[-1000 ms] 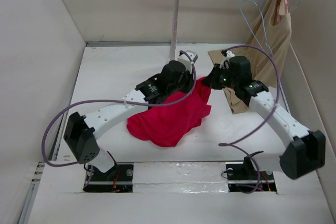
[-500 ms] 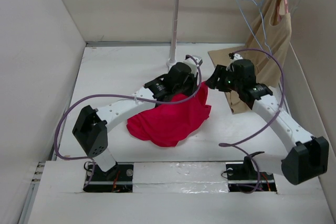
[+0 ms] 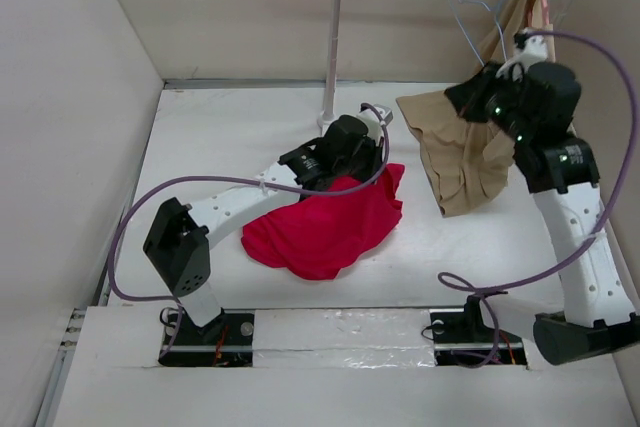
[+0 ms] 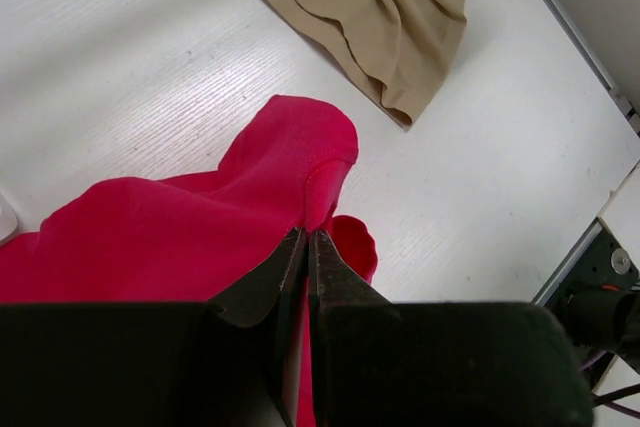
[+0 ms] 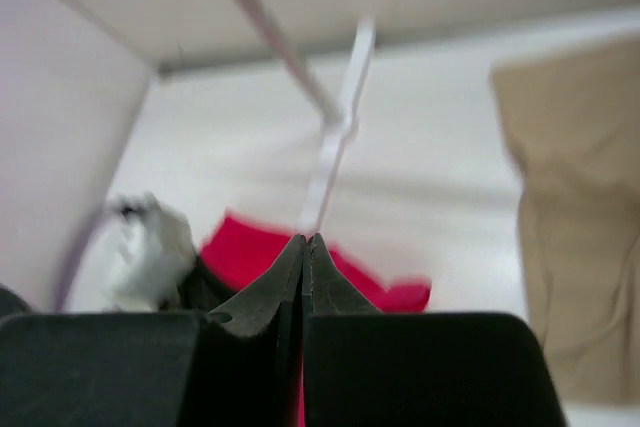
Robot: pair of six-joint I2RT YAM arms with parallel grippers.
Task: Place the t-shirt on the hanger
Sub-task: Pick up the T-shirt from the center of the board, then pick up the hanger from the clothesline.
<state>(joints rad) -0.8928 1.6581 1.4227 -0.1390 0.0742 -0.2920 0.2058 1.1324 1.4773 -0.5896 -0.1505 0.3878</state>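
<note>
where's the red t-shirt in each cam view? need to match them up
Top external: t-shirt mid-table, under the left arm's wrist.
Left wrist: t-shirt lower left, edge pinched in the left fingers.
Right wrist: t-shirt a blurred red patch low centre, behind the shut right fingers.
Shared landmark: beige garment, beside the t-shirt in all three.

The right hand [image 3: 468, 97] has left its low spot beside the t-shirt [image 3: 320, 232] and climbed to just under the rail. It is now next to the pale blue hanger [image 3: 470, 27], and its arm has swung from a low reach to nearly upright. That uncovers the lower part of the beige garment [image 3: 460, 162] on the desk [image 3: 220, 137]. The left hand [image 3: 380, 152] has edged to the right, and its elbow has drawn inward.
</note>
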